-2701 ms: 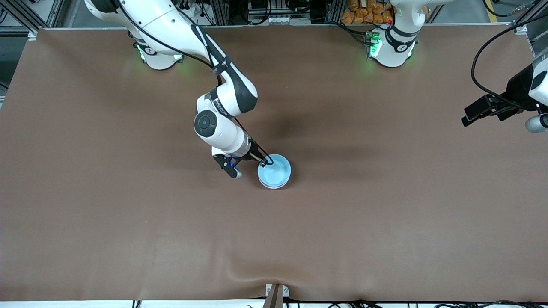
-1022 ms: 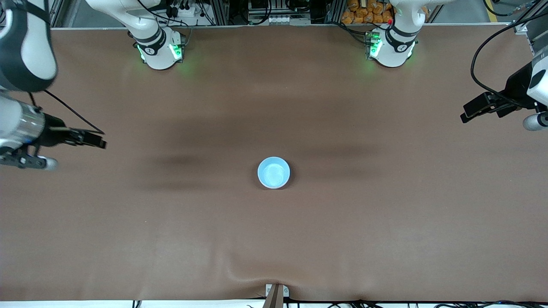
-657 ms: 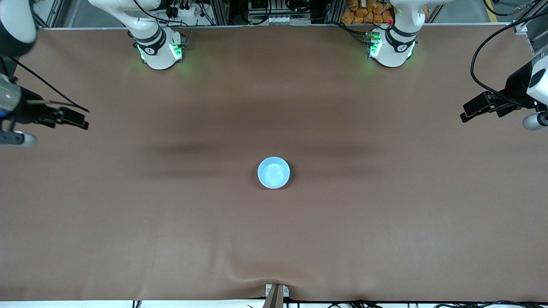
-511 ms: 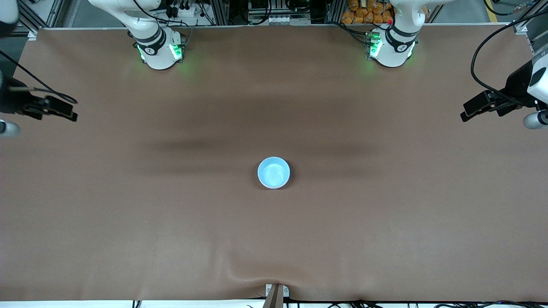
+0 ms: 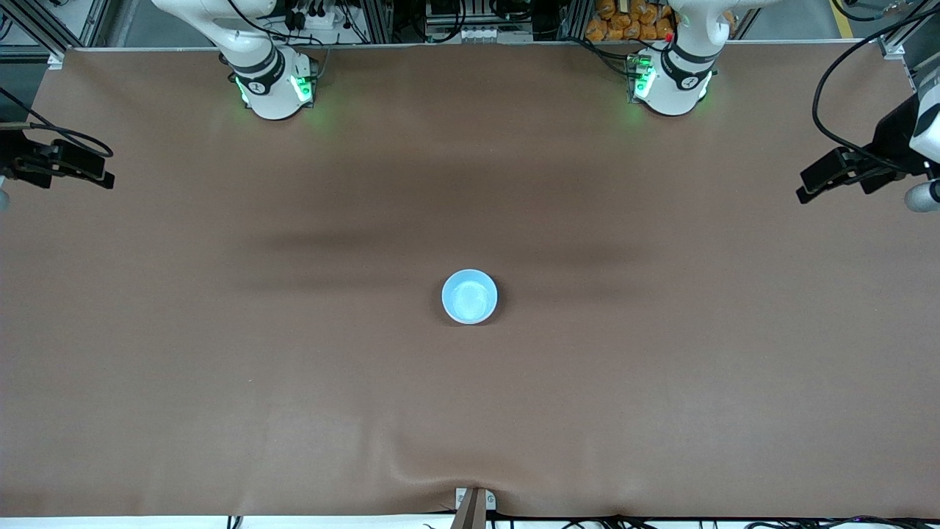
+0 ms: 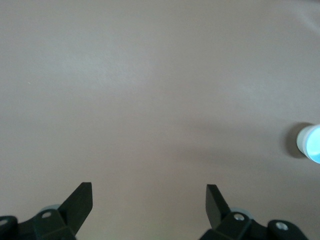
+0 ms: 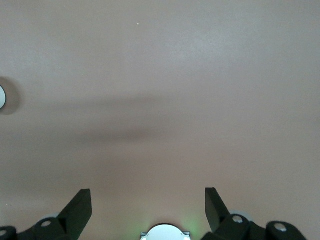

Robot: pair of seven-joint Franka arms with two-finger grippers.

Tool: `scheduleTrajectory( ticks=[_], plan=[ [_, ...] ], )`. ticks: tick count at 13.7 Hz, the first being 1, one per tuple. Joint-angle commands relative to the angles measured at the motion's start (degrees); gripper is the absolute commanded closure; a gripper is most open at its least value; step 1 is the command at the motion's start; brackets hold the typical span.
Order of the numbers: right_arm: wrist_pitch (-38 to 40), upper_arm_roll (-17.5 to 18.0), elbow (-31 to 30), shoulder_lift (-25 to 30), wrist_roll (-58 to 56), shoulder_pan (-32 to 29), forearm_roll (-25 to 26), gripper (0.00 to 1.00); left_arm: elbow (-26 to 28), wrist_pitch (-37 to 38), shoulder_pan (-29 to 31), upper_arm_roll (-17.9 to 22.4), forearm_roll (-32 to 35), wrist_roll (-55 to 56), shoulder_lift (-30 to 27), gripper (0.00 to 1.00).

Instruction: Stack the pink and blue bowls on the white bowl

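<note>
Both claws parked at the bench ends; bowl stack stands alone at bench centre.

Front view: only the blue bowl point(image 5: 470, 296) shows from above; pink and white bowls cannot be made out. The right claw point(image 5: 88, 170) hangs over its end of the bench point(image 5: 220, 382) at roughly ten o'clock from the bowl, the left claw point(image 5: 826, 178) at roughly two o'clock; neither is clearly nearer. Left wrist view: left claw point(image 6: 149, 199) spread wide, holding nothing; the bowl point(image 6: 311, 144) sits well apart. Right wrist view: right claw point(image 7: 148, 199) equally wide, empty; a bowl edge point(image 7: 2, 96) barely shows.
</note>
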State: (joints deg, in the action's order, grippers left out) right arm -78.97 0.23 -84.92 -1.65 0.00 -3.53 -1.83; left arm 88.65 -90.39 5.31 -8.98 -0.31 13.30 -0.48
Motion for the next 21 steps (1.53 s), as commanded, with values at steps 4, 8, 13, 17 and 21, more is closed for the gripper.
scheduleTrajectory(
  ticks=[4, 8, 13, 17, 21],
  plan=[
    [0.57, 0.91, 1.16, 0.07, 2.2, -0.16, 0.6, 0.0, 0.65, -1.02, 0.05, -0.51, 1.54, -1.08, -0.84, 0.0],
    [0.48, 1.0, 1.08, 0.24, 2.2, -0.08, 0.51, 0.0, 0.47, 0.03, -0.13, -1.3, 1.63, -1.08, -0.84, 0.0],
    [0.31, 1.09, 0.9, 0.24, 2.2, -0.08, 0.51, 0.0, 0.13, 1.44, -0.21, -1.48, 1.72, -1.78, -0.84, 0.0],
    [0.04, 1.18, 0.99, 0.16, 2.2, -0.08, 0.51, 0.0, -1.01, 1.45, 0.14, -1.31, 1.8, -3.36, -0.22, 0.0],
    [0.39, 1.09, 0.81, 0.16, 2.11, -0.25, 0.42, 0.0, -1.28, 1.45, 0.14, -1.13, 1.72, -5.12, -0.05, 0.0]
  ],
)
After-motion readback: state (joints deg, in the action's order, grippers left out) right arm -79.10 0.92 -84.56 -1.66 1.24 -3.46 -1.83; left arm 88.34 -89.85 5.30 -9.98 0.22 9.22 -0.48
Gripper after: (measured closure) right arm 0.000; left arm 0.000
